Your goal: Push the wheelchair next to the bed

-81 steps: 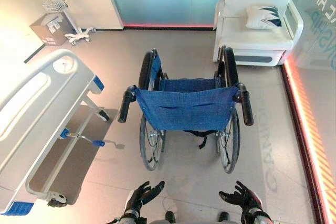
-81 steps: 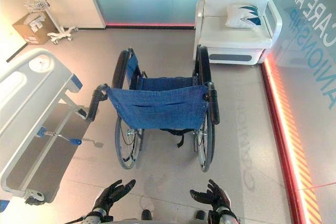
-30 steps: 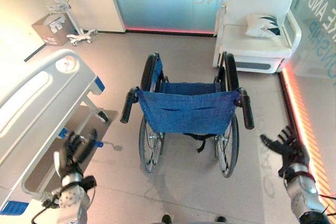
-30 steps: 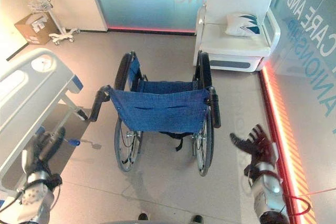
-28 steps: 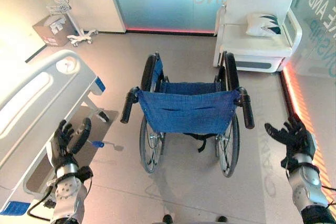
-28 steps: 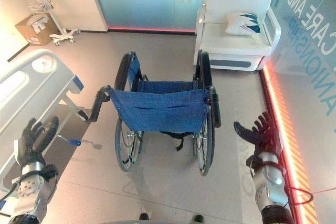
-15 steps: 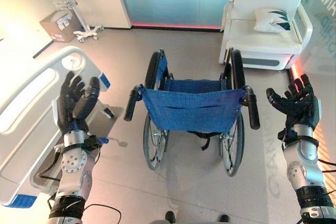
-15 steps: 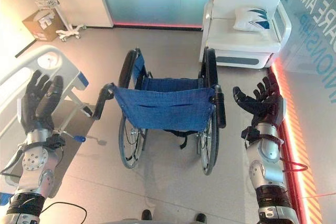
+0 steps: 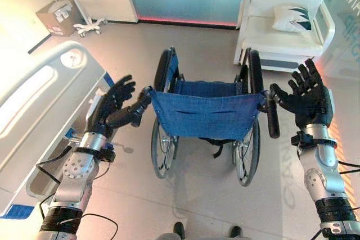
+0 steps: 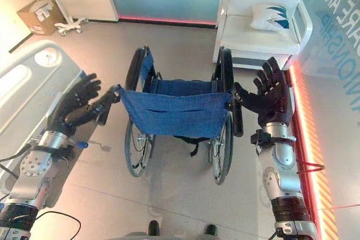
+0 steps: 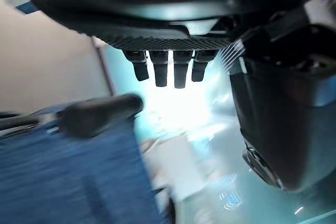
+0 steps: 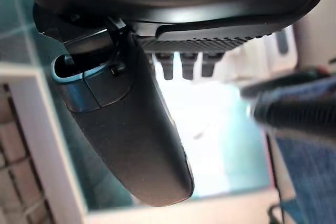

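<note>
The wheelchair (image 9: 207, 116) stands in the middle of the floor with its blue back towards the robot, and the bed (image 9: 39, 111) lies off to the robot's left, apart from it. Half a second ago both arms were held up and out to the sides; now they have swung inward toward the push handles. The left hand (image 9: 112, 107) has moved in from beside the bed rail and sits right at the left handle (image 9: 140, 107), fingers spread and loose, the thumb lying along the grip rather than wrapped round it. In the left wrist view the fingers (image 11: 168, 69) are straight, with the handle just past them. The right hand (image 9: 304, 98) has come in just beside the right handle (image 9: 272, 117), palm facing it, fingers fanned wide and clasping nothing. A white armchair (image 9: 281, 32) with a cushion (image 9: 291, 17) stands beyond the wheelchair.
</note>
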{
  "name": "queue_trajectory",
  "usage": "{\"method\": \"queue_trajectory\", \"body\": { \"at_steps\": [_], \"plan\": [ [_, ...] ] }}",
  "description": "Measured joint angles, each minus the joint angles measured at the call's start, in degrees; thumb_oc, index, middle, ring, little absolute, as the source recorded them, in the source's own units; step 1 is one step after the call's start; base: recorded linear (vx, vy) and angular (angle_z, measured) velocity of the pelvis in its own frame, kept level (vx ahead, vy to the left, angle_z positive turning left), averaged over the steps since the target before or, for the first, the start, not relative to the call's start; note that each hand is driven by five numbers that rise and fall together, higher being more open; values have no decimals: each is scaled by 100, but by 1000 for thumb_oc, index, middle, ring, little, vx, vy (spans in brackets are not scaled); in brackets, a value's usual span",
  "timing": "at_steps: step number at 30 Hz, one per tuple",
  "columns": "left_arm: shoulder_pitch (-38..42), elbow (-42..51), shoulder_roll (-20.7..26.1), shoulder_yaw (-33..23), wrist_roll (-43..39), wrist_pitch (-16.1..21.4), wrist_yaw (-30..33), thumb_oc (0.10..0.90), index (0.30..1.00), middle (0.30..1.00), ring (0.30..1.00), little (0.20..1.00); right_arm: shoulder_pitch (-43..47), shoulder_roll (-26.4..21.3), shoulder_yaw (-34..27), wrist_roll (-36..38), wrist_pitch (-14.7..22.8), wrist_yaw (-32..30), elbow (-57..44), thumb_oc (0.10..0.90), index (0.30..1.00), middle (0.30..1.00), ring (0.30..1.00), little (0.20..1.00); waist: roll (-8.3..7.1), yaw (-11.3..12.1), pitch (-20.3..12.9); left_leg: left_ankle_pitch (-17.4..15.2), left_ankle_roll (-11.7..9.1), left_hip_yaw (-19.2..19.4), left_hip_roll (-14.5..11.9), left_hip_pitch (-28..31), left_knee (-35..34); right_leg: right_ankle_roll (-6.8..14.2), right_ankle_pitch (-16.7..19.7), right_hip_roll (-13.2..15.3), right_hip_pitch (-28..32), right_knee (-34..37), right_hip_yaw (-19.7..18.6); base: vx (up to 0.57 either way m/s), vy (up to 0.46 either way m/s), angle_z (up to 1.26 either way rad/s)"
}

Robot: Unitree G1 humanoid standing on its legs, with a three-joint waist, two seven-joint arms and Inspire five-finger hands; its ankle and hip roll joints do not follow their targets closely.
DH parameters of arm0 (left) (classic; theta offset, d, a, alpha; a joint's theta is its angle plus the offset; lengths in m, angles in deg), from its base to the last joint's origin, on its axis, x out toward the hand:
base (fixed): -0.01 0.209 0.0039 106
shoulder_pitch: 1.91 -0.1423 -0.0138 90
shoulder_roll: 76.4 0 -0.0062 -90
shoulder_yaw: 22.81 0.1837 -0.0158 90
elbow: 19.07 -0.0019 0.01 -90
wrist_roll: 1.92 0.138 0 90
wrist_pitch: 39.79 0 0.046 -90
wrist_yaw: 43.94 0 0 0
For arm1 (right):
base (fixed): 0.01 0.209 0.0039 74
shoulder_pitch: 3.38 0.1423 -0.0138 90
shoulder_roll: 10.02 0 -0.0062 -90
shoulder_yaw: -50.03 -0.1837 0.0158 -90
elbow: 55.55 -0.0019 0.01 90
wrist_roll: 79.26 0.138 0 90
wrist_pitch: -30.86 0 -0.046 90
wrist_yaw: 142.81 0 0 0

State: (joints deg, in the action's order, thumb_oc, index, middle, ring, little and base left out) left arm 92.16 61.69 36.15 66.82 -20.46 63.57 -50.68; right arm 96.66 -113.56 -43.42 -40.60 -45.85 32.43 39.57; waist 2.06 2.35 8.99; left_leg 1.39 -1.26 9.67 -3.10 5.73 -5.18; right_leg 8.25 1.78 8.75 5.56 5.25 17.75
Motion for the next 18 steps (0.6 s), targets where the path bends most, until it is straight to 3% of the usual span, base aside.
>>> {"method": "queue_trajectory", "body": {
  "at_steps": [5,9,18],
  "plan": [
    [19,-72,316,1,677,-373,-26,800,900,900,900,900,1,-28,14,-4,-76,57,-27,800,900,900,900,900,-1,6,1,0,0,1,7,0,0,0,0,8,1,-1,-4,0,0,0],
    [19,-290,393,25,772,-692,-24,800,900,900,900,900,2,-194,181,-11,-132,58,-33,800,900,900,900,900,-1,3,1,0,0,4,7,0,0,0,0,7,-1,-2,-9,0,0,0],
    [403,-951,392,867,772,-1149,171,800,900,900,900,900,258,-237,501,-577,-509,47,-44,800,900,900,900,900,-2,-68,0,0,0,15,8,9,1,3,4,5,-1,-5,-36,0,0,0]
  ]
}}
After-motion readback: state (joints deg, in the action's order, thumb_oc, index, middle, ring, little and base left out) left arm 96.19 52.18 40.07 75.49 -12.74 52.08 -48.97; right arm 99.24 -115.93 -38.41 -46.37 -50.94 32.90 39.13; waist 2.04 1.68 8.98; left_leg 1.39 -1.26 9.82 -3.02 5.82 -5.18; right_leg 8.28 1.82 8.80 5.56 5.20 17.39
